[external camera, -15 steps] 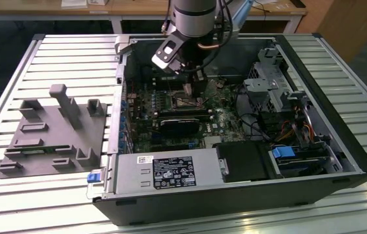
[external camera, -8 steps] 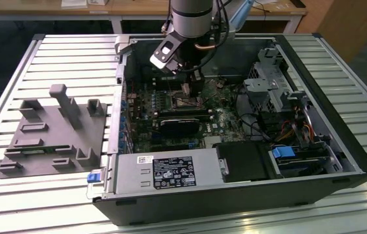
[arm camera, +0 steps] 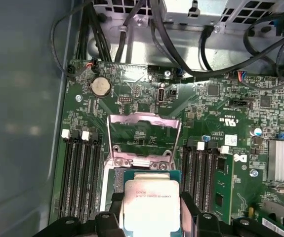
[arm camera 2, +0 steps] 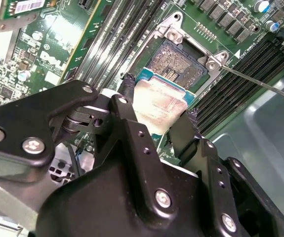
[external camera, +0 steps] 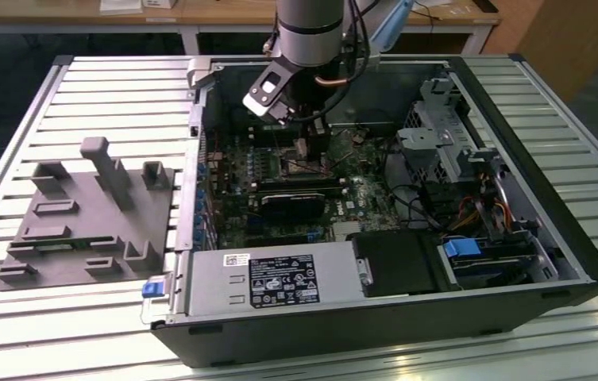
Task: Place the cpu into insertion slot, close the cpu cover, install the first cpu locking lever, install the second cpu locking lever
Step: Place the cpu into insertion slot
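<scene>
My gripper (arm camera 2: 157,101) is shut on the cpu (arm camera 2: 156,107), a flat square chip with a pale metal top, held by two opposite edges between the black fingers (arm camera 2: 127,106). The cpu (arm camera: 151,205) hovers just above and partly over the insertion slot (arm camera 2: 179,61), whose dark centre is bare. The cpu cover (arm camera: 142,134), a silvery frame with a square window, is flipped open beyond the slot. A thin locking lever (arm camera 2: 253,81) sticks out from the slot's corner. In the exterior view the gripper (external camera: 301,147) is down inside the computer case over the green board.
Long black memory slots (arm camera: 80,173) flank the socket on both sides. The case walls (external camera: 383,317), a power supply (external camera: 267,282), a drive cage (external camera: 457,143) and cables surround the board. A grey fixture (external camera: 86,214) lies on the slatted table at the exterior view's left.
</scene>
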### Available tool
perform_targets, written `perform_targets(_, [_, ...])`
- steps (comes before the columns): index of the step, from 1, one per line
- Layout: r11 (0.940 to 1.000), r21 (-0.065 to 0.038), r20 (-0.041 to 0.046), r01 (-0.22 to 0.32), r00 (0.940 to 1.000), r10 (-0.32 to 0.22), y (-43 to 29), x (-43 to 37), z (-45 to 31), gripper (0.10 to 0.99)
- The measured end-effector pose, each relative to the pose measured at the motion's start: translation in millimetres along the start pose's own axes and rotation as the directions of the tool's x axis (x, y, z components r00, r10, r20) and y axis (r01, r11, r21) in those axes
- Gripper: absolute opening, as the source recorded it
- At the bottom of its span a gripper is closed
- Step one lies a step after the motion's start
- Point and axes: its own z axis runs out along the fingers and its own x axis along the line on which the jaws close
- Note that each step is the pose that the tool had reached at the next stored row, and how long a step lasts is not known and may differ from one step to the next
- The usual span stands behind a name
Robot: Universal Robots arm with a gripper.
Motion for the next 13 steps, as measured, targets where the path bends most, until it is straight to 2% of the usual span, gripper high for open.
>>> perform_targets(9, [1.0000,-0.001,-0.0066,-0.002,1.0000,0.002,-4.7,3.1,7.3,0.537])
perform_targets(13, [1.0000,-0.001,-0.0069,-0.004,1.0000,0.004,-5.5,3.1,11.2,0.537])
